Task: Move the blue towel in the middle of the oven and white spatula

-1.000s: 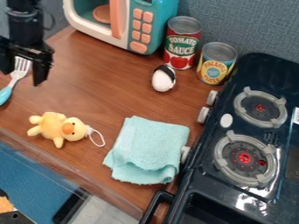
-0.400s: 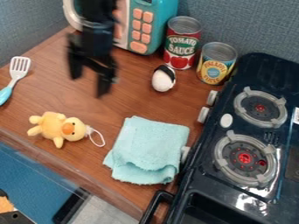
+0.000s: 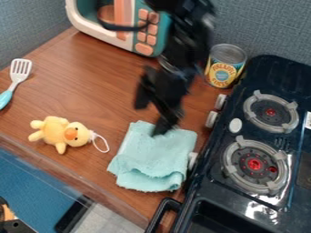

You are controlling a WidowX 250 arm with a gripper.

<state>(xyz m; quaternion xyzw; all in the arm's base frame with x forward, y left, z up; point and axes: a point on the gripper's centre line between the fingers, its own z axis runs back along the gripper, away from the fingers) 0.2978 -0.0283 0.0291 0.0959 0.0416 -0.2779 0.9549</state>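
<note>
Folded and unmoved, the blue towel (image 3: 152, 159) lies between the desk's (image 3: 85, 82) near edge and the stove (image 3: 209, 186). The yellow plush (image 3: 59, 132) also keeps its place. The gripper (image 3: 150, 119) has swung from near the white spatula (image 3: 19, 70) to the towel's far edge, fingers spread, holding nothing; contact I can't tell. The spatula stays put by the desk's left edge.

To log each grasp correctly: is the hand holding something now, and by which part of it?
Nothing is held: the hand is open near the towel, which lies on the table.
</note>
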